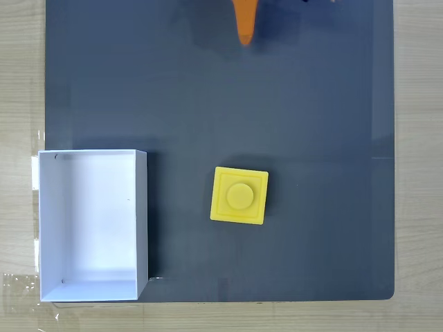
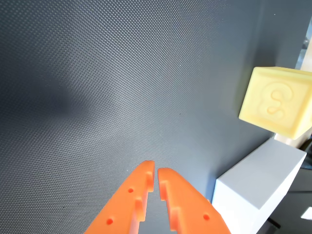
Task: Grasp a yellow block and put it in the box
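On one dark mat point(image 1: 311, 104): one yellow block point(image 1: 239, 196), one white box point(image 1: 142, 221), two orange fingers point(image 2: 139, 195) nearly pressed together, holding nothing.

A dark grey textured mat point(image 1: 311, 104) covers a light wooden table point(image 1: 21, 83).

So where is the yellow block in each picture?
Fixed view: the yellow block sits on the dark mat, lower middle, right of the white box and apart from it.
Wrist view: the yellow block is at the right edge, above the box's corner.
Shared landmark: the white box.
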